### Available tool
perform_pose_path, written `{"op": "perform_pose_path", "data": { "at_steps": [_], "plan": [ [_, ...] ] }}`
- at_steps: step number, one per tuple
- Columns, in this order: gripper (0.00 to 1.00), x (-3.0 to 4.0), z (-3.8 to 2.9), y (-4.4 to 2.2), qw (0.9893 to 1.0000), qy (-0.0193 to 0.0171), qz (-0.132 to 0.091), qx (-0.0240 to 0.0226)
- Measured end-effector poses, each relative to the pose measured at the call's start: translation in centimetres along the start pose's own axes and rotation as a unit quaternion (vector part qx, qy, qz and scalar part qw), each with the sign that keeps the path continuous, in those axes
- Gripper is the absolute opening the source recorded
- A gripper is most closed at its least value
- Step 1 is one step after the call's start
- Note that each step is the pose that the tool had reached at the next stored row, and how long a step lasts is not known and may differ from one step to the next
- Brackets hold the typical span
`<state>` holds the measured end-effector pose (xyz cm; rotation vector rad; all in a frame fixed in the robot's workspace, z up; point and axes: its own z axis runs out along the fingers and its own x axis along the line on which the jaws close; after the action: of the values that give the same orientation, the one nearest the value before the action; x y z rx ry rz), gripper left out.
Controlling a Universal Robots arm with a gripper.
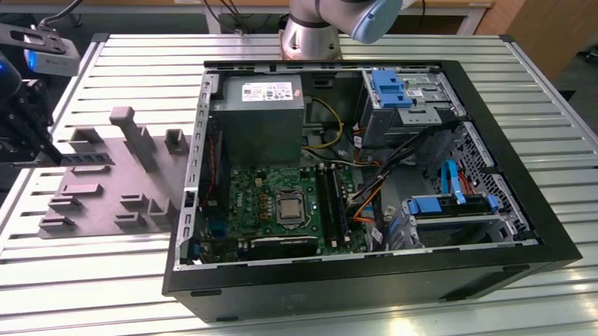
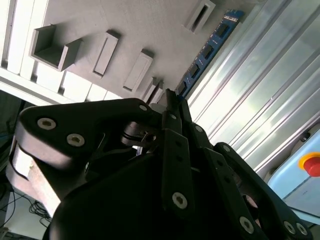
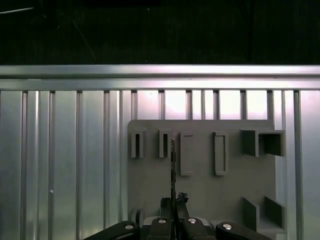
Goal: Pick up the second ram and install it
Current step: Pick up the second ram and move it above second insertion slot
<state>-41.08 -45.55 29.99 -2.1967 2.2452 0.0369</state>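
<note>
Slatted aluminium table (image 1: 94, 280); second ram (image 2: 207, 50) between jaws.

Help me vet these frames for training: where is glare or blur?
Exterior view: glare patches on the table. Second wrist view: the end effector is dark and soft up close; the table behind it washes out. First wrist view: a bright band across the table; the second ram reads thin, edge-on.
</note>
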Motion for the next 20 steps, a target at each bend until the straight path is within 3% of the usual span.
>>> {"op": "perform_pose_path", "data": {
  "at_steps": [20],
  "plan": [
    [0.14,-0.30,-3.06,0.05,1.0000,0.0024,0.001,0.0001]
  ]
}}
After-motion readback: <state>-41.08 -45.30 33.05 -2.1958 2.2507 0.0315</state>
